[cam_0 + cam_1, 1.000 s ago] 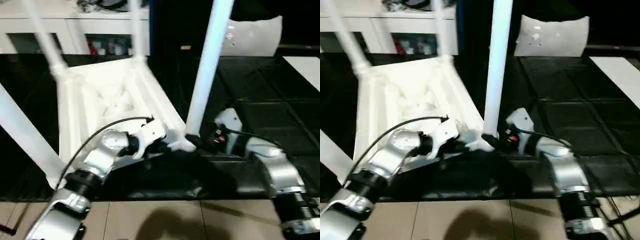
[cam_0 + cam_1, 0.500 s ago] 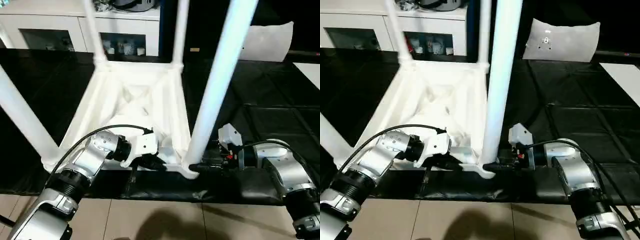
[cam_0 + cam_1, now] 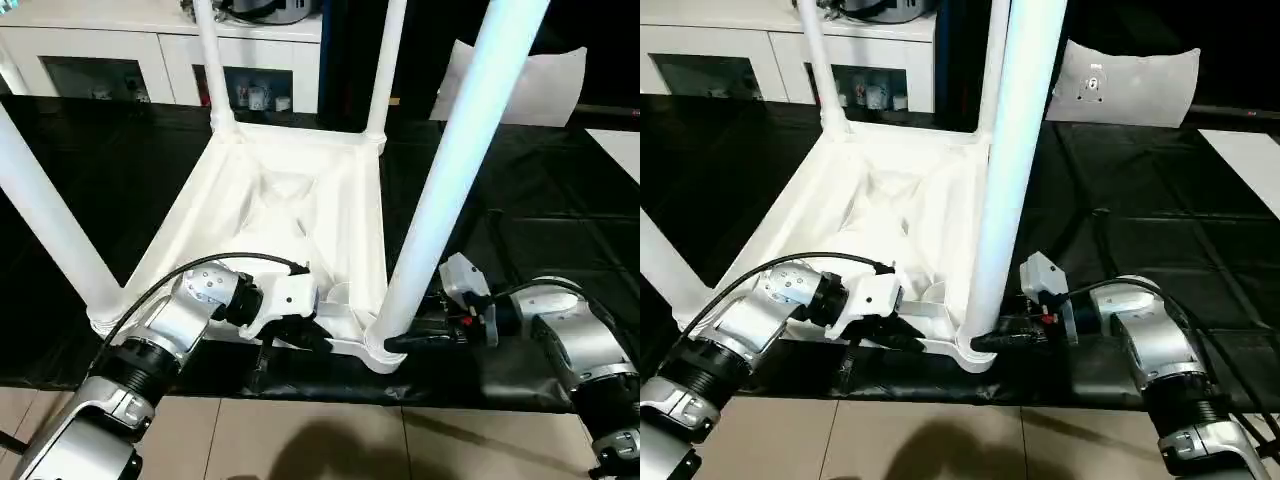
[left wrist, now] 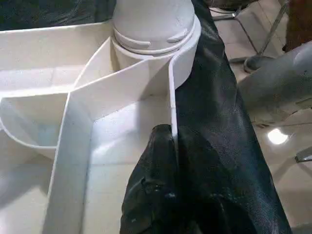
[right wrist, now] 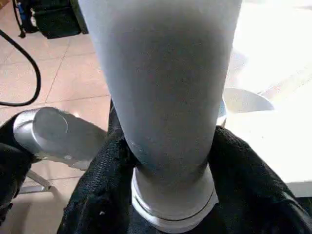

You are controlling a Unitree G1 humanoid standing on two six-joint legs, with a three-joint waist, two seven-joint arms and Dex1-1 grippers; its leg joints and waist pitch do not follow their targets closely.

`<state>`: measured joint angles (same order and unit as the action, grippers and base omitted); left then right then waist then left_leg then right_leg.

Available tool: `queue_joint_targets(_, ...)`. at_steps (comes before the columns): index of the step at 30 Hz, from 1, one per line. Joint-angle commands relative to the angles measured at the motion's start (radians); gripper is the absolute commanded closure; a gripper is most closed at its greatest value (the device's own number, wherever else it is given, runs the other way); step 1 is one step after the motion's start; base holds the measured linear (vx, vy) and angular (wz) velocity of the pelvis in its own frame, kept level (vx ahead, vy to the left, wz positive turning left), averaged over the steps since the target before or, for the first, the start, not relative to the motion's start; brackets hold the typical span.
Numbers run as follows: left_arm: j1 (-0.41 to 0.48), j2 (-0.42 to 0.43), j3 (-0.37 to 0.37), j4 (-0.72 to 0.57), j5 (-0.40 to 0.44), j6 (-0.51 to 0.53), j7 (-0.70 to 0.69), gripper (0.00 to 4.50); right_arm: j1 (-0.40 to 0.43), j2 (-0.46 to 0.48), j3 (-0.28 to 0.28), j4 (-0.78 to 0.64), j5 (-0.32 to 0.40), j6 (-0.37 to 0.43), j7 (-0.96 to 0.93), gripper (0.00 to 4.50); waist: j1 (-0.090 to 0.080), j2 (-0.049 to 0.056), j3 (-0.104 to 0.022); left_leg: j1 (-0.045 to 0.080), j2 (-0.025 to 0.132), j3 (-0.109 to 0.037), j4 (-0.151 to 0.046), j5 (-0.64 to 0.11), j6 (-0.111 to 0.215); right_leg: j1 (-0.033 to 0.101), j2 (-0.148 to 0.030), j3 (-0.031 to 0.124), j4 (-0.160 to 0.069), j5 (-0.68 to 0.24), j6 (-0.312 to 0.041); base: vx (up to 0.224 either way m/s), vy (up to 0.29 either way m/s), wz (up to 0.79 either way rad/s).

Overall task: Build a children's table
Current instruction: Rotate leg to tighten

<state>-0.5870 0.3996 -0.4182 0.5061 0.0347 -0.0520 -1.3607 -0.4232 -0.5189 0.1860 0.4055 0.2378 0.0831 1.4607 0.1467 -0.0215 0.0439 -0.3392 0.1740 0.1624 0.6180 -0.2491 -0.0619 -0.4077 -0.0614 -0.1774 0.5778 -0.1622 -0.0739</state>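
Clamping the table (image 3: 290, 190) rim, left gripper (image 3: 312, 338); right gripper (image 3: 408, 340) hugs near leg (image 3: 455, 170), white cabinets (image 3: 150, 50) behind.

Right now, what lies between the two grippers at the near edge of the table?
In the left eye view, the near right leg in its corner socket stands between the left gripper on the table top's rim and the right gripper.

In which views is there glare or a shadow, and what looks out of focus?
Left eye view: the nearest leg is glary and bluish; a soft shadow lies on the floor tiles. Left wrist view: a bright glint on the floor. Right wrist view: the leg looks soft.
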Motion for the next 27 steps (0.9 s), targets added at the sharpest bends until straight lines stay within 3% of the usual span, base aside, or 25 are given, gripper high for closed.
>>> queue_joint_targets(1,-0.021,-0.008,-0.022,-0.010,0.005,-0.024,-0.017,4.50,-0.001,-0.011,0.022,-0.015,0.017,0.007,0.048,2.56,-0.006,-0.013,-0.075,-0.010,0.068,-0.016,-0.060,0.067,0.124,0.078,-0.110,0.081,-0.067,-0.296,0.020,0.000,0.000,0.00)
queue_joint_targets(5,-0.022,-0.013,-0.016,-0.005,0.005,-0.017,-0.007,4.50,0.005,-0.004,0.020,-0.024,0.020,0.013,0.047,2.57,-0.005,-0.011,-0.075,-0.010,0.067,-0.016,-0.060,0.066,0.121,0.078,-0.109,0.080,-0.069,-0.299,0.027,0.000,0.000,0.00)
queue_joint_targets(10,-0.030,-0.048,0.018,-0.006,-0.006,0.072,0.066,4.50,0.035,0.041,0.001,-0.091,0.055,0.127,-0.043,2.57,-0.005,-0.008,-0.074,-0.010,0.070,-0.017,-0.061,0.070,0.118,0.078,-0.110,0.081,-0.069,-0.292,0.024,0.000,0.000,0.00)
queue_joint_targets(11,-0.030,-0.048,0.018,-0.006,-0.006,0.072,0.066,4.50,0.035,0.041,0.001,-0.091,0.055,0.127,-0.043,2.57,-0.004,-0.010,-0.072,-0.008,0.068,-0.016,-0.062,0.052,0.111,0.077,-0.111,0.078,-0.076,-0.323,0.032,0.000,0.000,0.00)
queue_joint_targets(12,-0.042,-0.081,0.039,-0.011,-0.010,0.141,0.131,4.50,0.049,0.092,-0.003,-0.134,0.045,0.217,-0.173,2.57,-0.005,-0.010,-0.070,-0.007,0.065,-0.015,-0.063,0.040,0.106,0.078,-0.110,0.077,-0.080,-0.344,0.038,0.000,0.000,0.00)
queue_joint_targets(13,-0.042,-0.081,0.039,-0.011,-0.010,0.141,0.131,4.50,0.049,0.092,-0.003,-0.134,0.045,0.217,-0.173,2.57,-0.008,-0.007,-0.064,-0.001,0.065,-0.014,-0.067,0.018,0.087,0.073,-0.107,0.075,-0.092,-0.385,0.048,0.000,0.000,0.00)
queue_joint_targets(15,-0.059,-0.120,0.055,-0.011,-0.003,0.208,0.205,4.50,0.049,0.161,-0.013,-0.169,0.028,0.288,-0.318,2.57,-0.020,-0.007,-0.060,0.007,0.052,-0.011,-0.067,-0.040,0.048,0.074,-0.105,0.064,-0.116,-0.495,0.098,0.000,0.000,0.00)
queue_joint_targets(16,-0.059,-0.120,0.055,-0.011,-0.003,0.208,0.205,4.50,0.049,0.161,-0.013,-0.169,0.028,0.288,-0.318,2.57,-0.023,-0.009,-0.060,0.006,0.046,-0.011,-0.066,-0.048,0.046,0.076,-0.103,0.059,-0.121,-0.513,0.113,0.000,0.000,0.00)
queue_joint_targets(17,-0.063,-0.135,0.060,-0.011,0.000,0.231,0.233,4.50,0.047,0.189,-0.018,-0.176,0.017,0.301,-0.372,2.57,-0.030,-0.003,-0.061,0.001,0.045,-0.014,-0.067,-0.062,0.043,0.082,-0.104,0.053,-0.124,-0.527,0.139,0.000,0.000,0.00)
queue_joint_targets(19,-0.074,-0.162,0.071,-0.002,0.003,0.256,0.280,4.50,0.037,0.225,-0.025,-0.169,-0.005,0.314,-0.445,2.57,-0.050,-0.002,-0.060,0.004,0.052,-0.018,-0.067,-0.077,0.039,0.077,-0.101,0.044,-0.133,-0.520,0.147,0.000,0.000,0.00)
queue_joint_targets(20,-0.085,-0.194,0.085,0.008,0.004,0.282,0.333,4.50,0.026,0.264,-0.032,-0.156,-0.038,0.317,-0.528,2.57,-0.055,-0.002,-0.063,0.005,0.053,-0.021,-0.066,-0.081,0.039,0.079,-0.102,0.043,-0.134,-0.515,0.146,0.000,0.000,0.00)
queue_joint_targets(21,-0.097,-0.226,0.099,0.022,0.005,0.305,0.389,4.50,0.015,0.300,-0.042,-0.139,-0.067,0.320,-0.609,2.57,-0.075,0.001,-0.063,-0.006,0.062,-0.027,-0.070,-0.068,0.036,0.087,-0.106,0.041,-0.128,-0.467,0.122,0.000,0.000,0.00)
queue_joint_targets(23,-0.107,-0.256,0.113,0.031,0.009,0.327,0.443,4.50,0.003,0.338,-0.059,-0.124,-0.095,0.338,-0.698,2.57,-0.082,0.003,-0.064,0.000,0.062,-0.028,-0.069,-0.072,0.036,0.083,-0.109,0.045,-0.129,-0.456,0.109,0.000,0.000,0.00)
queue_joint_targets(24,-0.116,-0.283,0.127,0.039,0.013,0.345,0.495,4.50,-0.009,0.372,-0.079,-0.107,-0.122,0.347,-0.789,2.58,-0.090,0.002,-0.067,-0.004,0.060,-0.028,-0.070,-0.052,0.047,0.088,-0.114,0.054,-0.120,-0.421,0.081,0.000,0.000,0.00)
queue_joint_targets(25,-0.116,-0.283,0.127,0.039,0.013,0.345,0.495,4.50,-0.009,0.372,-0.079,-0.107,-0.122,0.347,-0.789,2.58,-0.093,0.003,-0.067,-0.004,0.061,-0.028,-0.070,-0.042,0.051,0.085,-0.114,0.057,-0.116,-0.404,0.065,0.000,0.000,0.00)
queue_joint_targets(26,-0.122,-0.323,0.146,0.039,0.016,0.374,0.569,4.50,-0.019,0.414,-0.097,-0.099,-0.161,0.348,-0.910,2.58,-0.096,-0.001,-0.068,-0.004,0.065,-0.029,-0.071,-0.021,0.059,0.086,-0.117,0.064,-0.107,-0.367,0.040,0.000,0.000,0.00)
queue_joint_targets(27,-0.124,-0.347,0.158,0.034,0.018,0.394,0.610,4.50,-0.023,0.441,-0.110,-0.104,-0.178,0.361,-0.987,2.58,-0.100,0.001,-0.069,-0.005,0.068,-0.029,-0.071,0.013,0.061,0.081,-0.119,0.071,-0.097,-0.323,0.001,0.000,0.000,0.00)
